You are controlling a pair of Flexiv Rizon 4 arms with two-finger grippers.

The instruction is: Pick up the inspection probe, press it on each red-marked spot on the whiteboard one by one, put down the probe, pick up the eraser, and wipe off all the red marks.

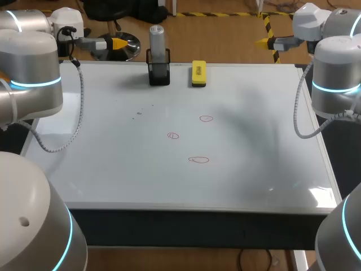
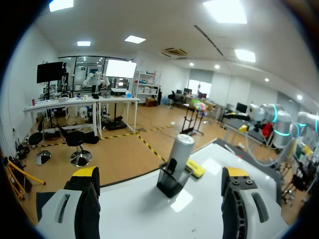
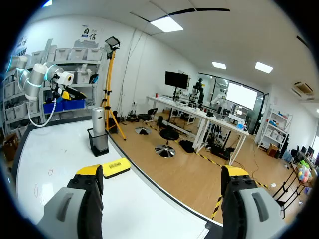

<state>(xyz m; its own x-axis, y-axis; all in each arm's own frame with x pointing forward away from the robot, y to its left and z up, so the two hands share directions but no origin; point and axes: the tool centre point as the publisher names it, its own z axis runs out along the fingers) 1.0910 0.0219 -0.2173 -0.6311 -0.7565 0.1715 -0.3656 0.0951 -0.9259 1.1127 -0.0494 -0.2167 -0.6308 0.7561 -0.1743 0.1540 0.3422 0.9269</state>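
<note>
Probe (image 2: pixel 180 149): upright in its black holder (image 2: pixel 169 185) at the whiteboard's (image 1: pixel 113 169) far edge, ahead of my left gripper (image 2: pixel 160 175), which is spread wide and empty; stood so, I judge, for an easy grasp. Eraser (image 3: pixel 115 168): flat just past the holder, between it and my right gripper (image 3: pixel 162 172), likewise spread and empty. Red marks (image 1: pixel 198 160): mid-board, well apart from both grippers and every edge, open room around.

A light wooden floor (image 1: pixel 225 34) marked with yellow-and-black tape (image 2: pixel 149 147) lay beyond the table's (image 1: pixel 197 210) far edge. White walls (image 3: pixel 144 64) and a white ceiling (image 2: pixel 149 20) with bright rectangular light panels (image 2: pixel 225 11) enclosed the room, where white workbenches (image 2: pixel 75 102), black office chairs (image 2: pixel 77 140), monitors (image 3: pixel 176 78) and shelving (image 3: pixel 70 55) with bins stood.
</note>
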